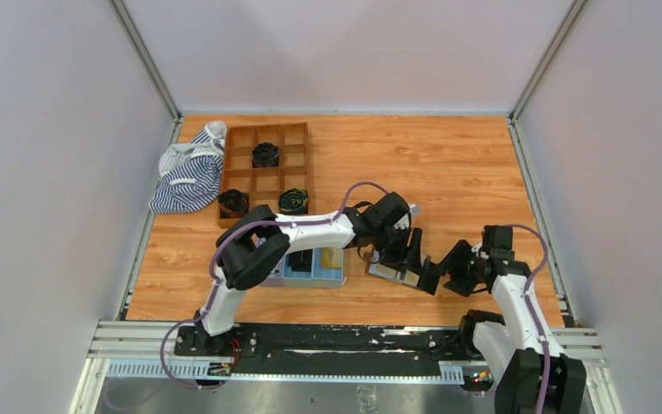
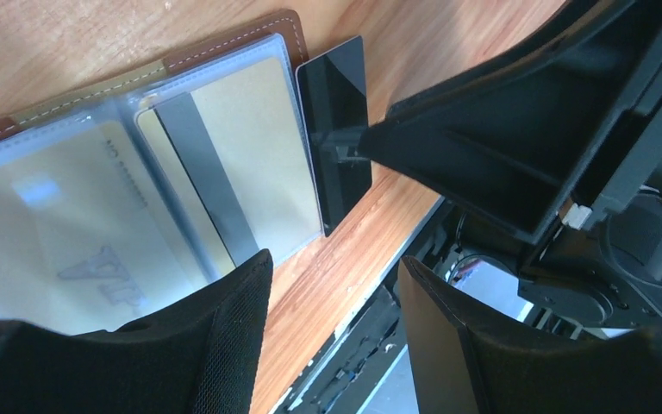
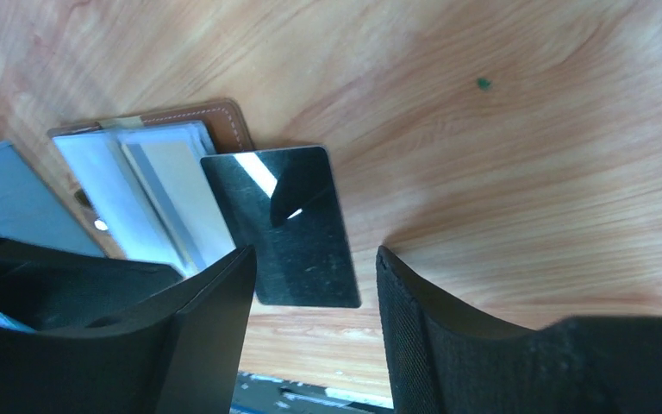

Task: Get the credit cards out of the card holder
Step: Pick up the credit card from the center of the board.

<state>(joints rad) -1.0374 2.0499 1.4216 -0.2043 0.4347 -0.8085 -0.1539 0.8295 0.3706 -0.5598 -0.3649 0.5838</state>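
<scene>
My top camera sits high behind my two bases, looking down and forward over the whole wooden surface [image 1: 448, 164]. Each wrist camera peers along its own jaws, very close to the wood. Both wrist views share the card holder [image 2: 164, 147] and the black card [image 2: 332, 95] beside it; the left one also catches my right jaws.

Bright even light, glare on black card [image 3: 289, 224], blurred jaws

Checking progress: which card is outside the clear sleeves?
The glossy black card, bare on the wooden table beside the brown leather card holder; the gold cards sit inside sleeves.
</scene>
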